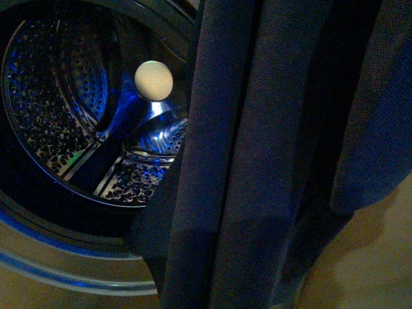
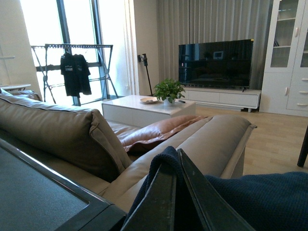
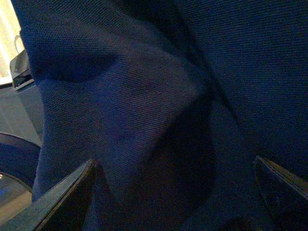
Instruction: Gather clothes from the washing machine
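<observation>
So here's what you're looking at: the clothes hang in long dark navy folds right in front of your body camera. They fill the whole right side of that view and overlap the right edge of the washing machine mouth. One lower fold reaches toward the lip of the opening, and you can't tell if any of it trails inside. To the left of the fabric you see straight into the perforated steel drum, lit bluish, with a pale cream ball showing against its rear wall; no idea what it's sitting on. There's a bit of beige floor down in the right corner. Your left gripper has its fingers pressed together at the tips with navy knit bunched over them and spilling out to one side, so it's clamped on the clothes. Behind it that wrist camera just shows the living room: tan sofa with a pinkish-brown cushion, a white coffee table with a potted plant on it, a TV, and a drying rack with a dark shirt by the window. Your right gripper is spread wide, one finger in each lower corner of its view, with cloth filling everything between and beyond them. You can't tell if the fabric is touching the pads.
</observation>
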Available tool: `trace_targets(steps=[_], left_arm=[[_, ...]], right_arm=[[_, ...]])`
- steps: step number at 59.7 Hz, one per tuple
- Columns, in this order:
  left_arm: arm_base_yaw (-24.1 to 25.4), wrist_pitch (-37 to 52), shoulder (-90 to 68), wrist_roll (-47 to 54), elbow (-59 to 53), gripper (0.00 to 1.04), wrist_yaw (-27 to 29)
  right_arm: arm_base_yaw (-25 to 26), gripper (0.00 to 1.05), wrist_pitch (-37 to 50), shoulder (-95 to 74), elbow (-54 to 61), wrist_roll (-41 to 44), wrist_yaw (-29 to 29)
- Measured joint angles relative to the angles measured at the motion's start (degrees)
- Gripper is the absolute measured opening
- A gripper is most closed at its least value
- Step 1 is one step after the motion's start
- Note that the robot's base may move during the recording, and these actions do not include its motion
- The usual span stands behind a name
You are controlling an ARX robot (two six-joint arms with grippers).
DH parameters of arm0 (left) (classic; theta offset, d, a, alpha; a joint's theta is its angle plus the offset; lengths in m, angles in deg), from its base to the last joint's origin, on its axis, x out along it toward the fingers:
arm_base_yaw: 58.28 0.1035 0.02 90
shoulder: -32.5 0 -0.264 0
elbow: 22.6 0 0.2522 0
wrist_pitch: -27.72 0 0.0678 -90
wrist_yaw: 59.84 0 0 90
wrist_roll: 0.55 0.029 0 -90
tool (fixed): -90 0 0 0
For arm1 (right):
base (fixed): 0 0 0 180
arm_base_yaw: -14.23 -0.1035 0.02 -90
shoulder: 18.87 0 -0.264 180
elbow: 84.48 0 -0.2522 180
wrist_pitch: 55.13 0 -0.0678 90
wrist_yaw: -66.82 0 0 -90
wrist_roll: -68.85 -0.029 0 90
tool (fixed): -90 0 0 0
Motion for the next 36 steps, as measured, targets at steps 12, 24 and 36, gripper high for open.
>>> trace_targets(steps=[12, 24, 36], left_arm=[[0.0, 0.0, 0.0, 0.0, 0.0, 0.04, 0.0], [0.0, 0.0, 0.0, 0.0, 0.0, 0.04, 0.0], [0.0, 0.0, 0.0, 0.0, 0.0, 0.04, 0.0]], right_arm=[[-9.1, 0.97, 2.4, -6.4, -3.4, 3.7, -6.1], [-14.1, 0.97, 3.8, -13.2, -9.0, 5.0, -12.2], [-18.7, 0.97, 4.6, -18.8, -13.0, 8.0, -17.6]])
